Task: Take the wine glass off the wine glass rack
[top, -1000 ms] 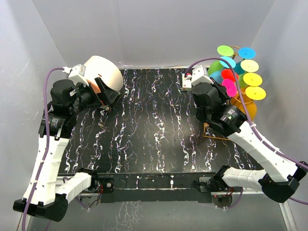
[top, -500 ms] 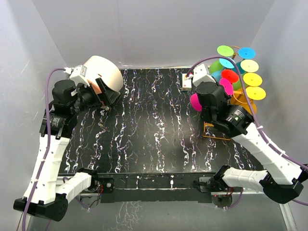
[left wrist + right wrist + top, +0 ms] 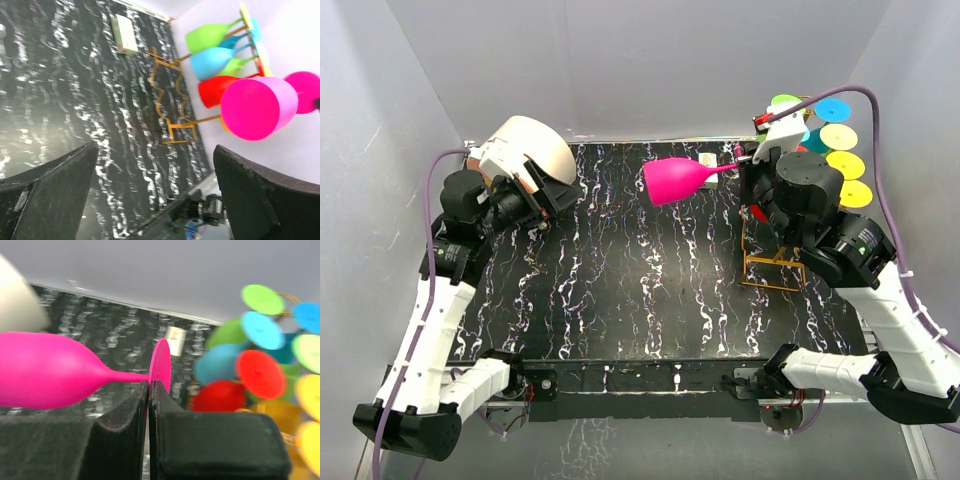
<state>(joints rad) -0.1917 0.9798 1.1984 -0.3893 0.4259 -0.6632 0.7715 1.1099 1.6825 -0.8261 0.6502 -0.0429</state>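
Right gripper (image 3: 148,386) pinches a pink wine glass (image 3: 675,181) sideways by its foot, left of the wire rack (image 3: 172,129); left gripper (image 3: 155,195) spread wide.

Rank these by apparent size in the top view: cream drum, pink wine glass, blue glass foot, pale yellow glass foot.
Largest: cream drum.
Next: pink wine glass, though held nearer the camera.
Then blue glass foot and pale yellow glass foot: alike, unranked.
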